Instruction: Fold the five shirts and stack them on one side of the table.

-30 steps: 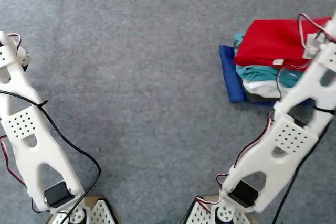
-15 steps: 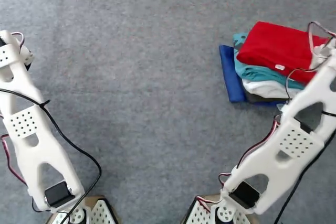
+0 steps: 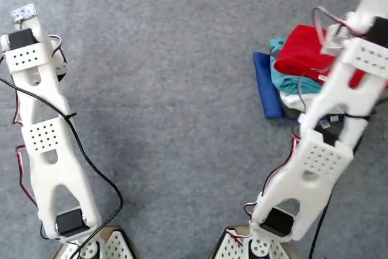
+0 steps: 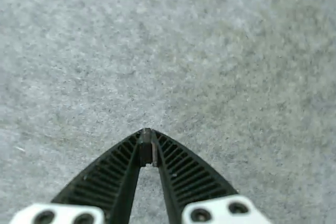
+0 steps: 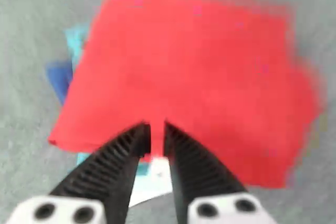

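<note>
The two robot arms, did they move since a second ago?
Yes. The right arm swung in over the stack of shirts, with the right gripper now above the red shirt on top. The left arm stretched farther out over the grey table. The red shirt turned a little, but the rest of the stack stayed put; nothing was grabbed or let go.

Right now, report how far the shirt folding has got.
Looks done: folded shirts stacked on the table by the right arm, red shirt on top, then teal shirt, white shirt and blue shirt; a fifth is unclear. In hand: nothing; the right end effector hovers slightly parted over the red shirt, the left end effector shut over the table. Left: little, if anything.
</note>
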Robot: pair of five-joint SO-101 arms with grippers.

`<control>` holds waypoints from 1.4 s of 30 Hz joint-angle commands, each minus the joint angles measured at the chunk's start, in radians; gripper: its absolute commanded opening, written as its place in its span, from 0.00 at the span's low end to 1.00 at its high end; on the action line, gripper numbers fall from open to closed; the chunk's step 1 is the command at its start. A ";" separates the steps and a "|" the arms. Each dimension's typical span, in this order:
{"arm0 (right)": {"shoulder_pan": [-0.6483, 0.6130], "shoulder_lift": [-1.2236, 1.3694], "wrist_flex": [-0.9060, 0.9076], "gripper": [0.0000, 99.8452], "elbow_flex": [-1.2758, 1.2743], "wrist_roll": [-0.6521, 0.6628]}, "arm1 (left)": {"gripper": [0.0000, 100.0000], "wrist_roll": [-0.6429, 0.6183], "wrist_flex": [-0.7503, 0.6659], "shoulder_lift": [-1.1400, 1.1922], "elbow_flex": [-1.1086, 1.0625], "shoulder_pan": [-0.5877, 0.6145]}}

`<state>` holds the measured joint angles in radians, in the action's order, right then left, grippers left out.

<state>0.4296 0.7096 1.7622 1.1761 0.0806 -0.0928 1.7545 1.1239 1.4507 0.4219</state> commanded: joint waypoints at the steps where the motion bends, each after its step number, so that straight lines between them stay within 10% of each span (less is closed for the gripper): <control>1: -0.032 0.054 0.003 0.02 -0.070 -0.064 | 0.03 0.043 0.008 -0.129 0.041 -0.008; 11: 0.012 0.223 0.003 0.01 -0.185 -0.098 | 0.03 0.101 0.008 -0.279 -0.105 0.004; 25: -0.052 -0.193 0.003 0.01 -0.005 -0.089 | 0.03 0.097 0.009 -0.657 -0.308 -0.035; 32: -0.166 -0.572 0.005 0.01 -0.205 -0.021 | 0.03 0.101 0.006 -1.137 -0.809 -0.165; 42: -0.417 -1.236 -0.043 0.01 -1.158 0.060 | 0.03 0.180 -0.206 -1.749 -1.705 -0.266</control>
<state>0.0875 -0.3383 1.7576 0.3353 0.1312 0.0345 1.6379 -0.4595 0.0192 0.1688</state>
